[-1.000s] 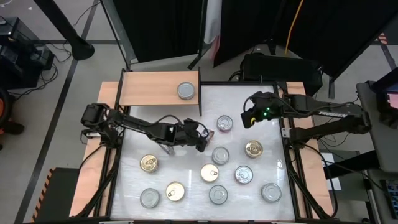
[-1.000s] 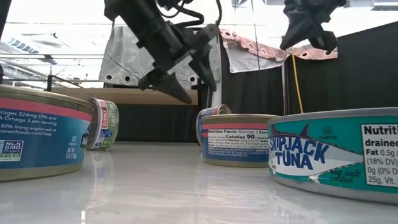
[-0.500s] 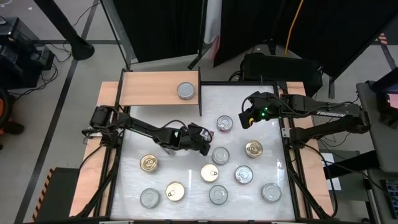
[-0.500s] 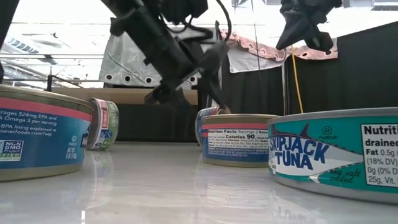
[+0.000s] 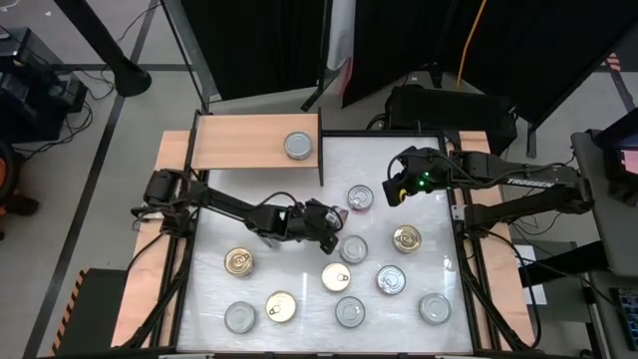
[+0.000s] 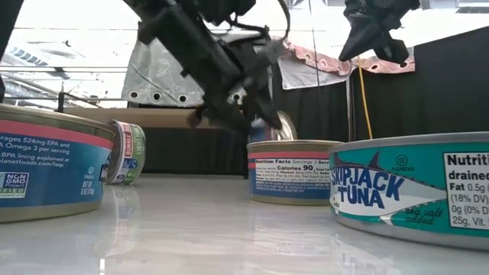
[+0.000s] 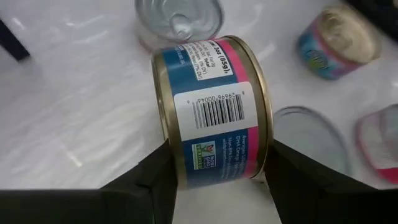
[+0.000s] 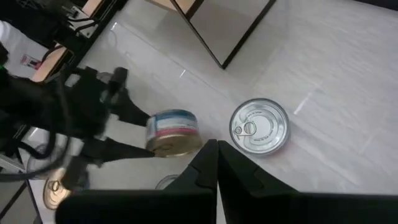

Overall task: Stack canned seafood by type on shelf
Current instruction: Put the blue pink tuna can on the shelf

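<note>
My left gripper has its fingers closed against the flat ends of a blue-and-pink can, tipped on edge mid-table, axis level, running finger to finger. The shelf, carrying one silver-lidded can, lies beyond open tabletop. My right gripper hangs shut, empty, near the far right edge.

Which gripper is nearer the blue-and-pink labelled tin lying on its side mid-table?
Left. The left gripper has its fingers on either side of the blue-and-pink labelled round tin. The right gripper, shut, hangs above the table's far right part, well away from it.
</note>
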You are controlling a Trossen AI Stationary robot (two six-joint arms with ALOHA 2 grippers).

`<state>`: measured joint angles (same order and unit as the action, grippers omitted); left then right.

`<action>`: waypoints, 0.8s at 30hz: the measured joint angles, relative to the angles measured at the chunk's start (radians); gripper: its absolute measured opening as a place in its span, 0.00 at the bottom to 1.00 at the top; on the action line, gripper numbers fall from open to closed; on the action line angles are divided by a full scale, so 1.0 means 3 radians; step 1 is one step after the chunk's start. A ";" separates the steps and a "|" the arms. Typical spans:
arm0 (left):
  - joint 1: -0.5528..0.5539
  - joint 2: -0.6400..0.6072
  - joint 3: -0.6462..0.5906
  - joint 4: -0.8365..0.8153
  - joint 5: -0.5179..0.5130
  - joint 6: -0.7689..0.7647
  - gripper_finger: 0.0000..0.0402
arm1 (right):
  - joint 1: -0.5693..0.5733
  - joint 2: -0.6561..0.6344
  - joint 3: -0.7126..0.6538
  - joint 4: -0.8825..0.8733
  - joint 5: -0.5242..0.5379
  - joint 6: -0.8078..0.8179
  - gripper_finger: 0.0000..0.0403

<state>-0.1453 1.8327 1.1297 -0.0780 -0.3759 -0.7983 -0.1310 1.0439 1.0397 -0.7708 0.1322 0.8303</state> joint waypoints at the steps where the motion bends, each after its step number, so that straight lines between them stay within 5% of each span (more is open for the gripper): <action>1: -0.0001 -0.0072 -0.0001 -0.0030 -0.0001 0.0004 0.49 | 0.0000 0.0000 0.0000 0.0012 0.0008 -0.0006 0.00; 6: -0.0001 -0.0716 -0.0005 -0.0159 0.0014 -0.0029 0.49 | 0.0000 0.0000 0.0000 0.0028 0.0019 -0.0014 0.00; 11: 0.0157 -0.1792 0.0006 -0.0694 -0.0060 -0.0585 0.49 | 0.0000 0.0000 0.0000 0.0056 0.0020 -0.0015 0.00; 18: 0.1095 -0.2916 -0.0019 -0.2256 -0.0220 -0.0985 0.49 | 0.0003 0.0015 0.0000 0.0236 0.0014 -0.0071 0.00; 24: 0.1793 -0.3083 -0.0318 -0.2281 0.0185 -0.1141 0.49 | 0.0003 0.0085 0.0000 0.0380 0.0005 -0.0078 0.00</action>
<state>0.3926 0.9078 1.0343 -0.7624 -0.3203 -1.1407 -0.1303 1.0694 1.0397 -0.6567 0.1337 0.8070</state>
